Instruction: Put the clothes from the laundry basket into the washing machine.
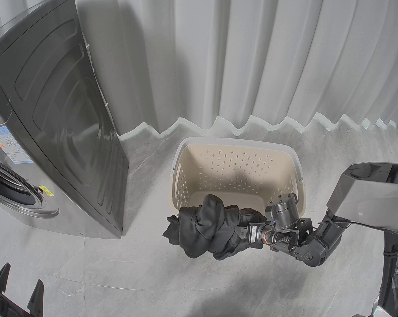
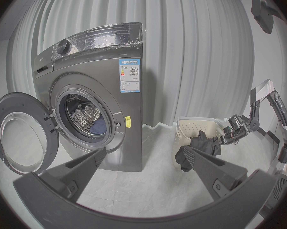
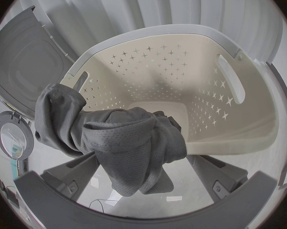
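A dark grey garment lies in a bunch at the right tool, whose jaws are still open around it. The cloth bulges out ahead of the tool and droops below it. Just beneath the jaws lies the near rim of the laundry basket, and the garment is draped across that rim, partly outside it. The basket's pale bottom and star-pierced walls are laid bare beyond the tool, with no other clothing made out there, so this piece is judged to be the last one to be moved.

The washing machine stands well apart from the right tool, on the side toward which the garment points, and its door is swung wide open. Inside the drum a bluish cloth can be made out, so at least one item is taken to have been loaded already.

The left tool is seen with its fingers spread and nothing between them, and the drum opening lies ahead of it.

The task is therefore judged to be well along. What is left is for the garment to be gripped, carried across to the drum and released inside.
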You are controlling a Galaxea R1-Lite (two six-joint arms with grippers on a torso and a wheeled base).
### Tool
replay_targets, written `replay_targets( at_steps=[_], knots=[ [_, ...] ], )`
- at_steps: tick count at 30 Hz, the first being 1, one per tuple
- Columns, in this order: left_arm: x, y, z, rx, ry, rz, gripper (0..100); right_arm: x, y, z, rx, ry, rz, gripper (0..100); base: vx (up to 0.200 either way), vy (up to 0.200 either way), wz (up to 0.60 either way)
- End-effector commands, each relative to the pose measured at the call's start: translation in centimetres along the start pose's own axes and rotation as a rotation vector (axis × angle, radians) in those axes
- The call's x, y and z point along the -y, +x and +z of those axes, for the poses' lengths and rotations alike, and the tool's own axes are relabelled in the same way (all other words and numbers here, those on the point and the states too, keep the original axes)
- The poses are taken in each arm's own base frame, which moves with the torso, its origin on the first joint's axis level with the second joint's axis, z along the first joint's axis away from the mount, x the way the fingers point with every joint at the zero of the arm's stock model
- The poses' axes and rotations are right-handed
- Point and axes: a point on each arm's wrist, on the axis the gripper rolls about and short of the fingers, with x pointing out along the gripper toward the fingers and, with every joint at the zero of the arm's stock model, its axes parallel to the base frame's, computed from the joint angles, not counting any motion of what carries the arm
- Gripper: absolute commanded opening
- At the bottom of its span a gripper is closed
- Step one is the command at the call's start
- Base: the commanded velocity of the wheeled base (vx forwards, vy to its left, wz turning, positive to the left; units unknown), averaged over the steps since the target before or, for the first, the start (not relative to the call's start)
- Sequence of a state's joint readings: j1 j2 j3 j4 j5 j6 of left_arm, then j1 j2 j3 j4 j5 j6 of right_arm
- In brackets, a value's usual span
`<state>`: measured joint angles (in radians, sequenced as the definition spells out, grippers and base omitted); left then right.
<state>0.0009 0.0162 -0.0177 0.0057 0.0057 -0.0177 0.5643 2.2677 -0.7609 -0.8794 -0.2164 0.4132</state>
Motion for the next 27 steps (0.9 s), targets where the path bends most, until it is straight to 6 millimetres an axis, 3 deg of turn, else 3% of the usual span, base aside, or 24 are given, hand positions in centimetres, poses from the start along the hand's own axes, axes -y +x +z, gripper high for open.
replay_targets(
  at_steps=[1,5,6,13,20,27],
  knots=[
    [0.0,0.0,-0.5,-0.003,-0.001,0.001,100,-0.2,0.8,-0.1,0.003,0.002,0.001,100,0.0,0.0,0.0],
    [0.0,0.0,-0.5,-0.002,-0.001,0.001,100,-0.3,0.9,0.0,0.011,0.007,0.006,100,0.0,0.0,0.0],
    [0.0,0.0,-0.5,-0.002,-0.001,0.001,100,-0.3,0.9,0.0,0.012,0.008,0.007,0,0.0,0.0,0.0],
    [0.0,0.0,-0.5,-0.002,-0.004,0.001,100,-0.2,-0.2,0.0,0.006,0.003,0.007,0,0.0,0.0,0.0],
    [0.0,0.0,-0.5,-0.002,-0.004,0.001,100,-0.6,-4.5,1.4,0.045,-0.003,0.048,0,0.0,0.0,0.0],
    [0.0,0.0,-0.5,-0.003,-0.004,0.001,100,-1.2,-9.5,4.1,0.158,0.01,0.117,0,0.0,0.0,0.0]
  ],
)
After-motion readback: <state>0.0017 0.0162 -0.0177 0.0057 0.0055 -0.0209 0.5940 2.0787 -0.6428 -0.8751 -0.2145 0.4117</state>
